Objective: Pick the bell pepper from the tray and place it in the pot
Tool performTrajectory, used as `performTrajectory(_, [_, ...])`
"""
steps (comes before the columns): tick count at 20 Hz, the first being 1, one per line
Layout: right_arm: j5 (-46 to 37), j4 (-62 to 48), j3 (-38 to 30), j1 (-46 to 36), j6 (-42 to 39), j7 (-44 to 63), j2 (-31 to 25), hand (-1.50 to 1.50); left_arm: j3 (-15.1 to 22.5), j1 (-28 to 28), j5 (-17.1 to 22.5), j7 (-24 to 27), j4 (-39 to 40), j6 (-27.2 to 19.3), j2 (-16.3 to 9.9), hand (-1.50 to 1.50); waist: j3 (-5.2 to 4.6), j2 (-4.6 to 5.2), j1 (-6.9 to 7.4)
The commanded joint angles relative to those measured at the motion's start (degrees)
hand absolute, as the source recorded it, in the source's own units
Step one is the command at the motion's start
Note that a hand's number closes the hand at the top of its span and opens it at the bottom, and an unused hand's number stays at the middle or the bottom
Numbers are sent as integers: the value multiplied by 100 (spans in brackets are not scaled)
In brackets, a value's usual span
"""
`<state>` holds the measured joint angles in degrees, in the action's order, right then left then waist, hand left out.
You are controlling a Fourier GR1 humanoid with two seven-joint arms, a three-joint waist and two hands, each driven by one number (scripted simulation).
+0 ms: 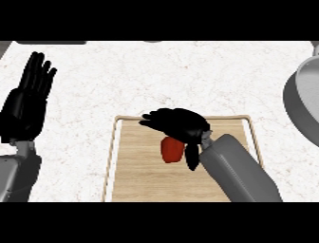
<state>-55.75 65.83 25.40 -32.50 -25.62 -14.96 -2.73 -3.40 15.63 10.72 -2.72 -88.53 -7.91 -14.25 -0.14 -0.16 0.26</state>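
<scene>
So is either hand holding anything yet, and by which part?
The right hand is curled over the top end of the red bell pepper on the tray. Whether it is lifted cannot be told. The left hand holds nothing.

The right hand (178, 126) is curled over the red pepper (171, 150) above the wooden tray (141, 182), and contact with it cannot be judged for certain from this angle. To the right of that hand, bare marble counter (190, 76) is seen between the tray's raised right rim and the grey pot (315, 102); nothing stands on that strip. The pot's near wall is the one barrier on that side. Ahead of the hand, open counter is left beyond the tray's far rim. The left hand (25, 102) is held open, well apart at the left edge.
</scene>
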Motion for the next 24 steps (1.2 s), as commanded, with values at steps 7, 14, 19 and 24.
performTrajectory(7, [-153,-666,794,-70,998,-732,263,150,9,69,-208,259,307,-16,221,0,14,30,26])
performTrajectory(14, [-250,141,973,355,933,-341,264,150,86,135,-364,157,230,-139,355,0,14,13,-25])
performTrajectory(19, [-721,779,542,439,1224,-236,209,150,-228,397,-133,-167,287,75,49,0,14,9,-59])
performTrajectory(24, [-994,2849,1070,2524,1270,642,-361,150,-276,-344,-147,199,70,136,68,0,11,-75,-274])
